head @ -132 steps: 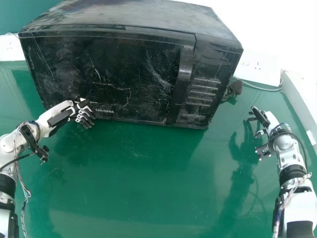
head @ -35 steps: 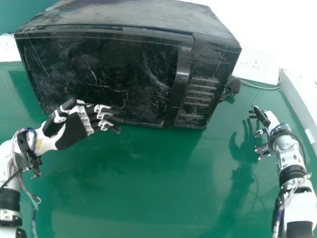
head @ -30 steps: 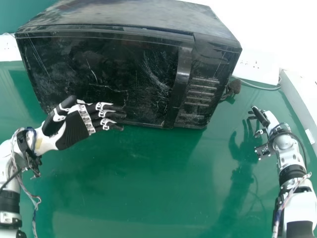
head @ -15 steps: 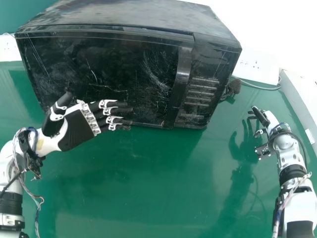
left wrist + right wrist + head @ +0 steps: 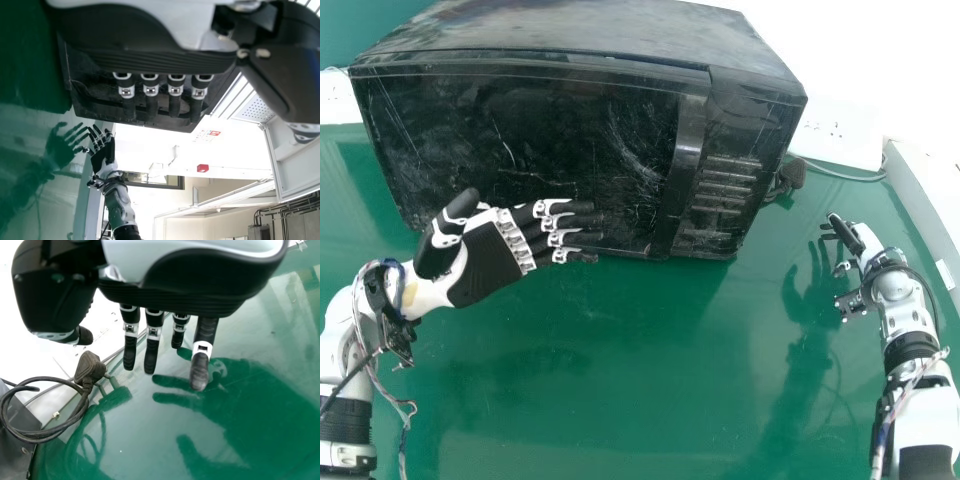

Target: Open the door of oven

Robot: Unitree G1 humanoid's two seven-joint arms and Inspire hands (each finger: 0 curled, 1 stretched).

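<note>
A black oven (image 5: 550,130) stands at the back left of the table, its door closed; the upright door handle (image 5: 687,155) is on the door's right side. My left hand (image 5: 495,255) is before the door's lower left part, palm showing, with straight fingers pointing right towards the handle, some way short of it. In the left wrist view, my left hand (image 5: 150,55) has its fingers stretched in front of the oven (image 5: 100,107). My right hand (image 5: 861,245) rests above the table, right of the oven and apart from it, its fingers relaxed; the right wrist view shows my right hand (image 5: 200,295) too.
The green table (image 5: 610,380) is shiny and reflects both arms. Beside the oven's right side lies a black plug (image 5: 90,367) with a coiled cable (image 5: 45,432). A white wall socket panel (image 5: 838,135) is behind, and a pale ledge (image 5: 930,200) borders the right side.
My left hand has turned palm into view, straightened its fingers and moved right along the oven's front, slightly so in the last half second. The right hand and the door look unchanged.
</note>
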